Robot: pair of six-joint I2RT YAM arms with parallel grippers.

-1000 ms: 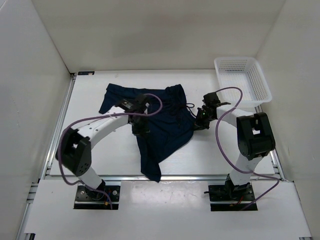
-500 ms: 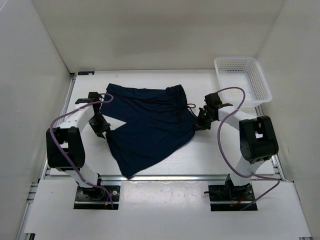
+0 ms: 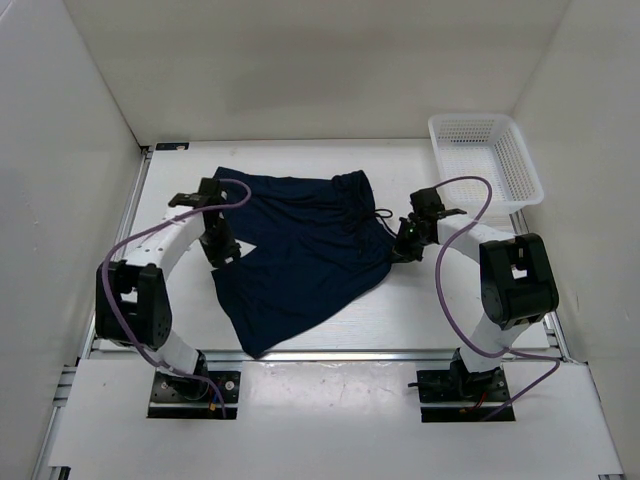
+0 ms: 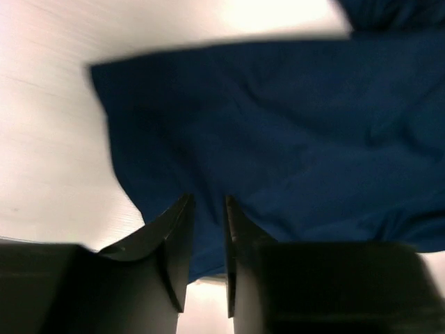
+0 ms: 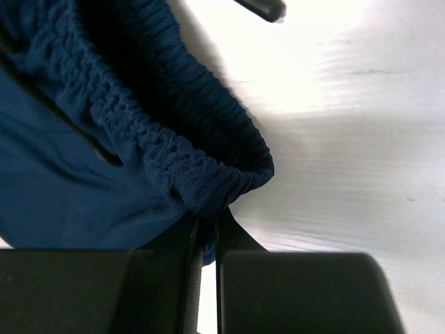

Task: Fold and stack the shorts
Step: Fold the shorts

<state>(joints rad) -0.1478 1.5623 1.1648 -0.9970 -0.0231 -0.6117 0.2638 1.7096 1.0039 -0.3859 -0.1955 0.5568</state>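
The dark navy shorts (image 3: pixel 300 250) lie spread on the white table, waistband to the right and two legs pointing left and down-left. My left gripper (image 3: pixel 222 248) is at the notch between the legs. In the left wrist view its jaws (image 4: pixel 207 202) stand a little apart over the fabric (image 4: pixel 278 125), pinching nothing that I can see. My right gripper (image 3: pixel 402 245) is shut on the gathered waistband (image 5: pixel 174 160) at its right end, with the jaws (image 5: pixel 208 219) nearly closed on the cloth. The thin drawstring (image 3: pixel 380 212) lies by the waistband.
A white mesh basket (image 3: pixel 485 160) stands at the back right corner. White walls close in the table on three sides. The table's metal front rail (image 3: pixel 320 353) runs just below the lower leg's hem.
The left gripper pulled the folded-over leg out to the left, so the shorts now lie spread. It then moved a little right and back. The right gripper stayed on the waistband.
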